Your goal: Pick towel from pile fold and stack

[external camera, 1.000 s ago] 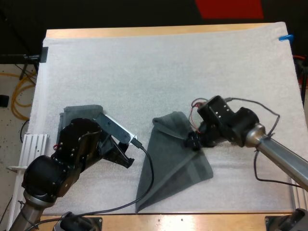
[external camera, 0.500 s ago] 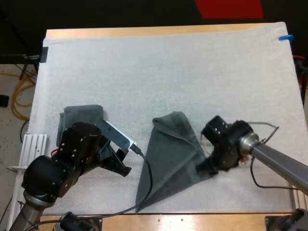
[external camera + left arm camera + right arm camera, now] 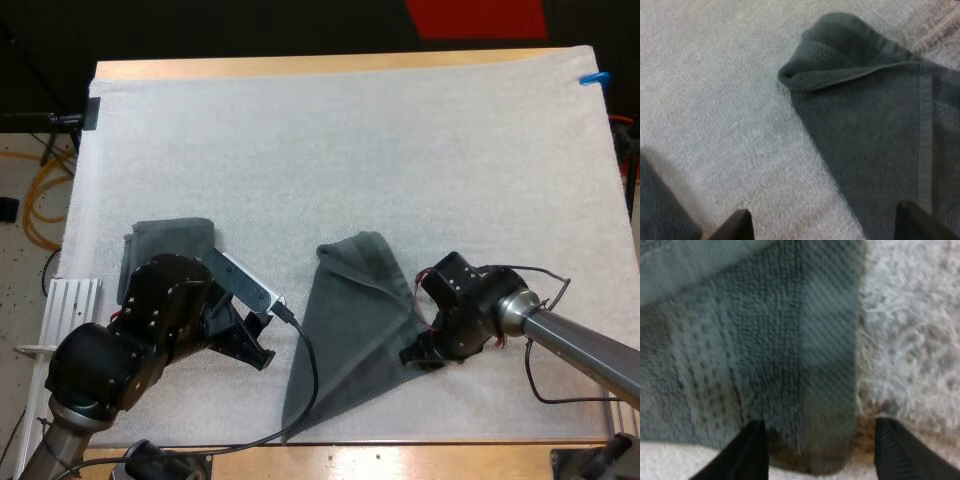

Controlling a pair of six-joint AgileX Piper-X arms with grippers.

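A dark grey-green towel [image 3: 350, 330] lies spread on the white mat in a rough triangle, its far corner folded over. My right gripper [image 3: 420, 355] is down at the towel's right corner. Seen from the right wrist, it [image 3: 822, 450] is open, its fingers astride that towel corner [image 3: 790, 355], one over cloth and one over mat. My left gripper [image 3: 262, 352] hovers just left of the towel. From the left wrist it [image 3: 822, 225] is open above the mat beside the towel's folded corner [image 3: 840, 65]. A folded towel [image 3: 170, 240] lies at the left, partly hidden by my left arm.
The mat's [image 3: 340, 150] far half is bare white terry cloth. The wooden table edge [image 3: 400, 460] runs close along the front, just past the towel's near tip. A metal rail [image 3: 70, 300] sits off the mat's left side.
My right gripper moved from the towel's upper right edge toward the front and settled at its right corner. My left gripper shifted slightly toward the front. The towel kept its shape.
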